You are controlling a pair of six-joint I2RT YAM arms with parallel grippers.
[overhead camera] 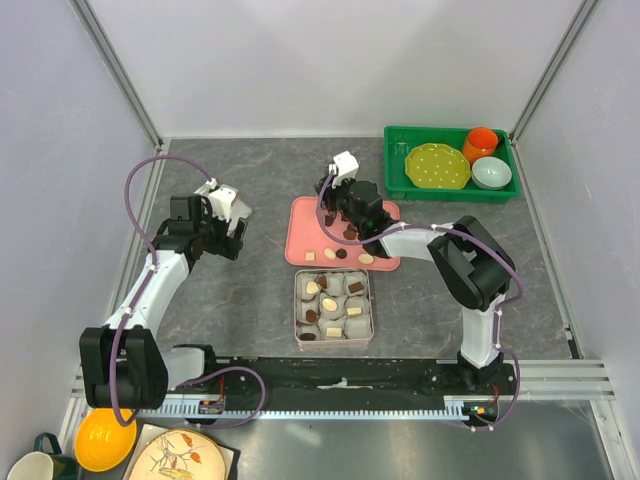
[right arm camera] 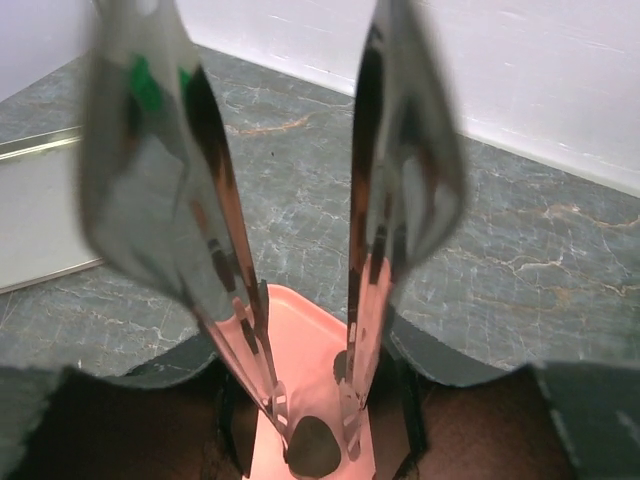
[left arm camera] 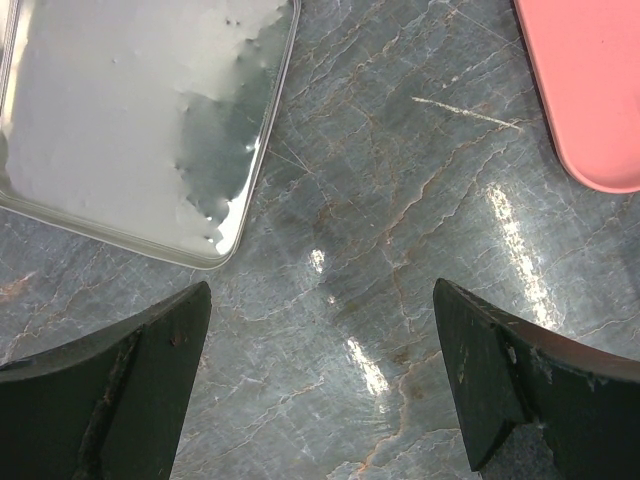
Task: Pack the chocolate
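Note:
Several small dark and cream pieces of chocolate [overhead camera: 340, 254] lie on the pink tray [overhead camera: 306, 215]. More chocolate sits in white paper cups in the metal box [overhead camera: 296, 312] just in front of the tray. My right gripper [overhead camera: 345, 205] is shut on metal tongs [right arm camera: 230, 250], whose two tips straddle a dark chocolate piece [right arm camera: 313, 447] on the tray [right arm camera: 310, 340]. Whether the tips press it I cannot tell. My left gripper [left arm camera: 320, 390] hangs open and empty over bare table, left of the tray [left arm camera: 590, 90].
A flat shiny lid [left arm camera: 120, 110] lies on the table by the left gripper. A green bin [overhead camera: 395, 185] at the back right holds a yellow plate, an orange cup and a pale bowl. Grey walls close in the table on three sides.

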